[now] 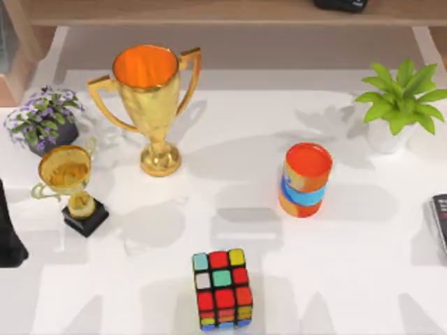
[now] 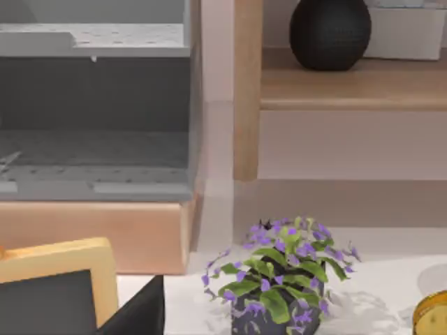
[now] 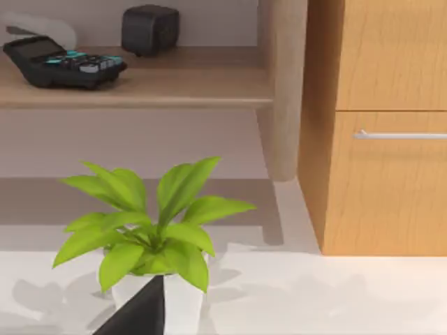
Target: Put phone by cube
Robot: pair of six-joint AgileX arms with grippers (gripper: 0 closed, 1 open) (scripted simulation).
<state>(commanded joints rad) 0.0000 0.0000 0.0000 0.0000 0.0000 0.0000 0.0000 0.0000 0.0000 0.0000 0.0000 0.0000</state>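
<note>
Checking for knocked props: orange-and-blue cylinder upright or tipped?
Upright. In the top view the orange-and-blue cylinder stands on end on the white table, round orange top facing up.

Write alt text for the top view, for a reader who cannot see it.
A white table seen from above holds a colourful puzzle cube at the near edge, an orange-and-blue cylinder right of centre, and two gold trophies, large and small, on the left. A purple-flowered plant sits far left, a green plant far right, and a dark flat object is cut off at the right edge.

Rendered office or study, white desk [image 1: 363,265], wooden shelving [image 3: 140,87], calculator [image 3: 63,61], trophies [image 1: 150,105], potted plants [image 1: 401,105]
</note>
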